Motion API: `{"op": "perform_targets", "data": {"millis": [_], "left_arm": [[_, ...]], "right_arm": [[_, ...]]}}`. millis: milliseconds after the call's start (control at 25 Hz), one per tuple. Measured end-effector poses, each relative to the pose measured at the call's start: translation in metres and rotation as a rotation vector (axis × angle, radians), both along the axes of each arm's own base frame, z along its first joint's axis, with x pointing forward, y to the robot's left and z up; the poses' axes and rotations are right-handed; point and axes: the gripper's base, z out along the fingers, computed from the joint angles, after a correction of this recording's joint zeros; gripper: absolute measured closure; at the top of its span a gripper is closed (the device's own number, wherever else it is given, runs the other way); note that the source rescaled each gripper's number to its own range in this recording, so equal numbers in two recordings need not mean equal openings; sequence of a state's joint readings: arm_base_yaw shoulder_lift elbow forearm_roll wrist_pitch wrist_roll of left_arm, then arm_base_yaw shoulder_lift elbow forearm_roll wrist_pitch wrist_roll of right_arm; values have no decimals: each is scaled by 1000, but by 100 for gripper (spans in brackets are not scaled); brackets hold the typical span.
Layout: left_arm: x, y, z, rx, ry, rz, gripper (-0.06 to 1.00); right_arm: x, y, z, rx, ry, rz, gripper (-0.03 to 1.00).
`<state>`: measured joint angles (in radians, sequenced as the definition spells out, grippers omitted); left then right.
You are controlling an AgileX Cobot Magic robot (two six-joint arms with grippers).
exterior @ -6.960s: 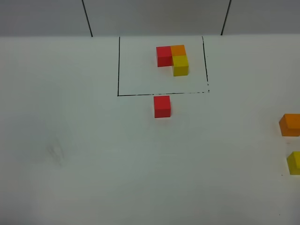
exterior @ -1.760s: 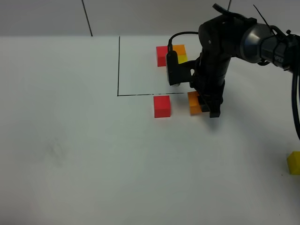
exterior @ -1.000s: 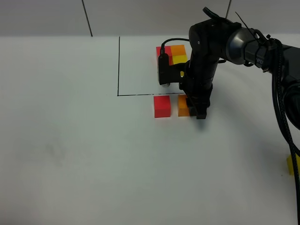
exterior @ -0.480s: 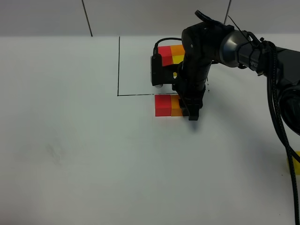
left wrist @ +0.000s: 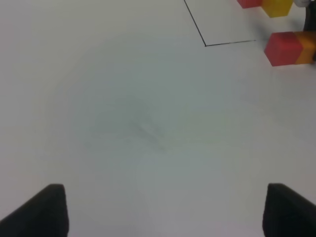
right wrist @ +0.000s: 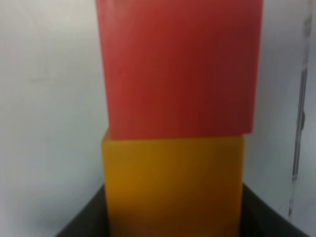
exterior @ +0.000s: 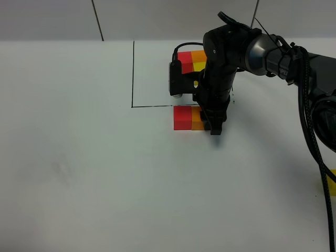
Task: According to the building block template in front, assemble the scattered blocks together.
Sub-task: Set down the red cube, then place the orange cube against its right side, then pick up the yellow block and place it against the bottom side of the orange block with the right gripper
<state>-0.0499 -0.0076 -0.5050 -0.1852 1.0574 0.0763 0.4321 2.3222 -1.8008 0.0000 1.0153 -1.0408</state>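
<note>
I see my right gripper (exterior: 212,125) clamping one matte orange cube (exterior: 196,118) flush against one red cube (exterior: 182,117); left gripper (left wrist: 170,210) gapes wide.

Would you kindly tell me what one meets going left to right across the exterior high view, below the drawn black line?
A small red matte cube → small orange matte cube touching it → small yellow matte cube at the right edge.

Matt blocks, smooth tabletop
Small red cube (exterior: 182,117) and orange cube (exterior: 196,119) look matt, the white table (exterior: 105,173) smooth, the black arm (exterior: 231,47) semi-glossy.
</note>
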Motion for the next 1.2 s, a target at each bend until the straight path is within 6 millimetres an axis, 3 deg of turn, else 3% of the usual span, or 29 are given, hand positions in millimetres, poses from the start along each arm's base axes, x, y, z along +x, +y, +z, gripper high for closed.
{"op": "perform_targets", "data": {"millis": [920, 1040, 1200], "left_arm": [[0, 0, 0, 0, 0, 0, 20], [0, 0, 0, 0, 0, 0, 20], [0, 0, 0, 0, 0, 0, 20]], "right_arm": [[1, -1, 0, 12, 5, 30, 95], [2, -4, 2, 20, 5, -4, 89], [3, -8, 20, 44, -22, -81, 62]]}}
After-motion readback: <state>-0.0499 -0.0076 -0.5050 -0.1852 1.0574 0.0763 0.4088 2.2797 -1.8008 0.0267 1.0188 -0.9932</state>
